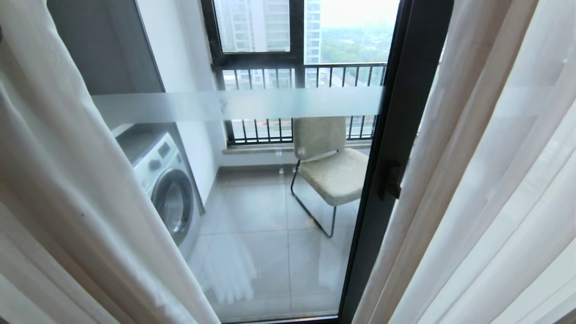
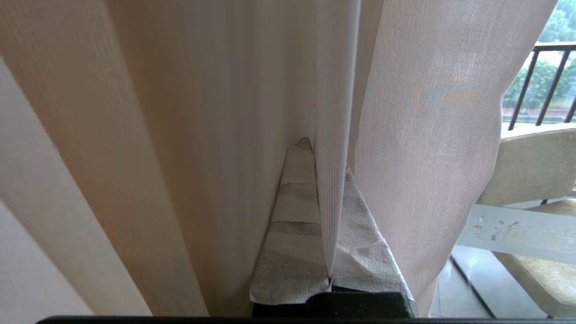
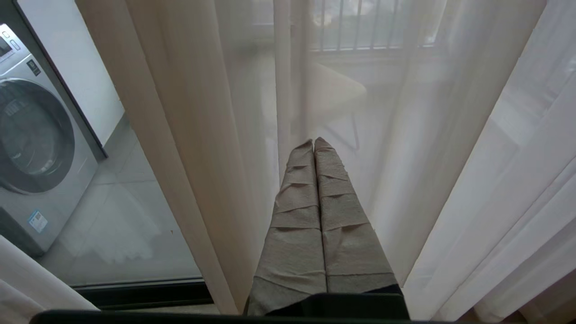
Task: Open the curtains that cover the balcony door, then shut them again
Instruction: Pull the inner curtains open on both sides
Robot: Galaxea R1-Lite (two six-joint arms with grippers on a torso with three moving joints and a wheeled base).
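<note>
The left gripper (image 2: 330, 211) is pinching a fold of the sheer curtains (image 2: 418, 135). The right gripper (image 3: 314, 148) is sitting pressed together, empty, at the frame's centre beside the voile.

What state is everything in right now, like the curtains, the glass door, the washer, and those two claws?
curtains: parted to both sides, glass uncovered between them.
balcony door: closed.
washing machine: door shut.
chair: upright, unoccupied.
left gripper: shut on a curtain fold.
right gripper: shut, holding nothing.
</note>
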